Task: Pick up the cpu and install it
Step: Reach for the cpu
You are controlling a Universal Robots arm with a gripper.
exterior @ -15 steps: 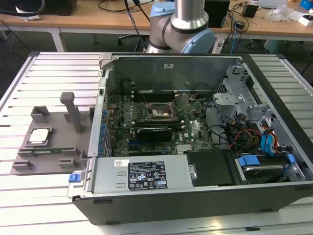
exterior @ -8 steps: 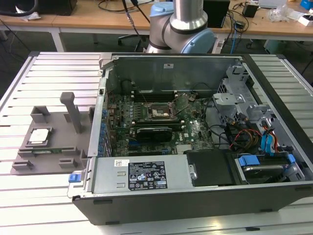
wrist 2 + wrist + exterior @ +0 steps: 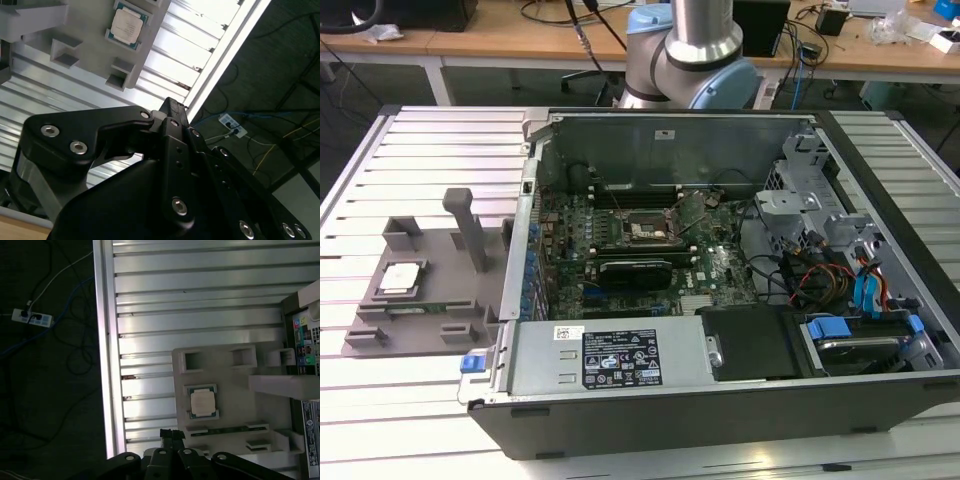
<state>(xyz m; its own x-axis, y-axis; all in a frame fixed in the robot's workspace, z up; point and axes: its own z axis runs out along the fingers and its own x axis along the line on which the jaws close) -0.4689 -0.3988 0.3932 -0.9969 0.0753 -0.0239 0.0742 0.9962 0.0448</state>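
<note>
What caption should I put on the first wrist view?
The chip rests in its grey holder on the slatted metal table.

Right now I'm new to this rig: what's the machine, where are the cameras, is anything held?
It is one robot arm, seen in the exterior view behind an open computer case. Both wrist views come from cameras on the arm and look past its black gripper at the slatted metal table. On a grey holder, at the exterior view's left, lies the cpu, a small silver square. The gripper is shut and holds nothing; the cpu is not yet picked up.
</note>
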